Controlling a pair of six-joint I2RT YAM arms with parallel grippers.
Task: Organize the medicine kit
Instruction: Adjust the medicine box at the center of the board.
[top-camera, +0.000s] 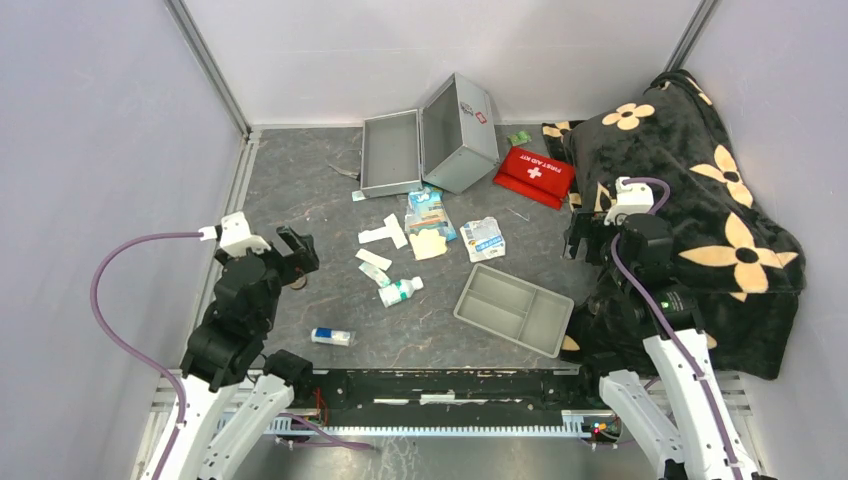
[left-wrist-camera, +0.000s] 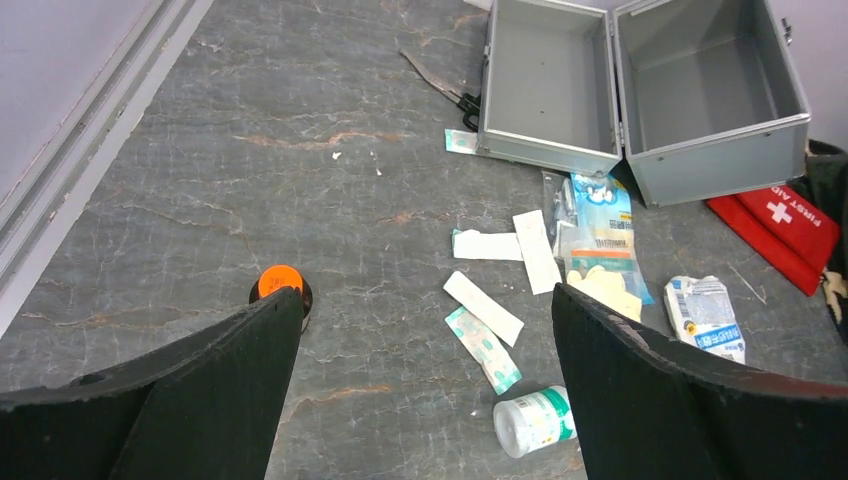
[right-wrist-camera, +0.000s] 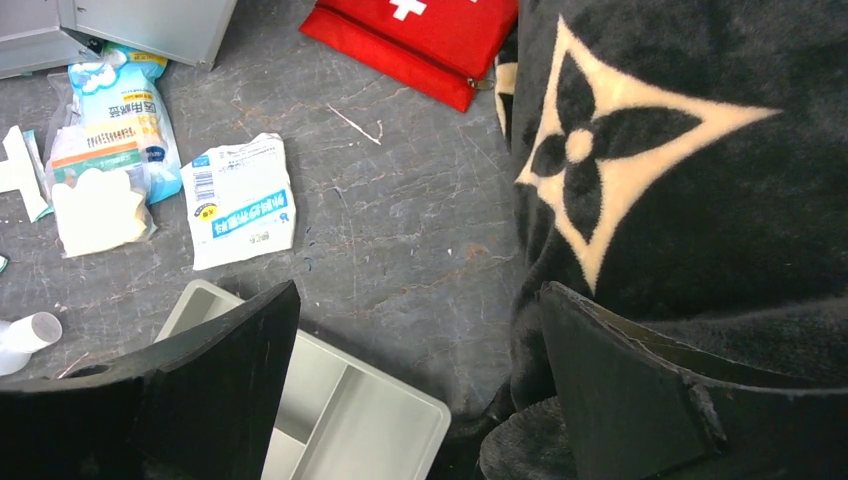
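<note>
The silver-grey medicine kit (top-camera: 430, 145) lies open and empty at the back centre; it also shows in the left wrist view (left-wrist-camera: 640, 90). Loose supplies lie in front of it: a blue-white packet (top-camera: 430, 212), white strips (top-camera: 385, 235), a crumpled white pack (top-camera: 483, 238), a small white bottle (top-camera: 400, 291) and a blue-white tube (top-camera: 332, 337). My left gripper (top-camera: 297, 255) is open and empty, above the floor left of the supplies. My right gripper (top-camera: 585, 240) is open and empty, between the grey divided tray (top-camera: 515, 308) and the blanket.
A red first-aid pouch (top-camera: 534, 175) lies right of the kit. A black flowered blanket (top-camera: 700, 220) covers the right side. Scissors (left-wrist-camera: 440, 85) lie left of the kit. A small orange-capped thing (left-wrist-camera: 279, 282) sits by my left finger. Walls close in on three sides.
</note>
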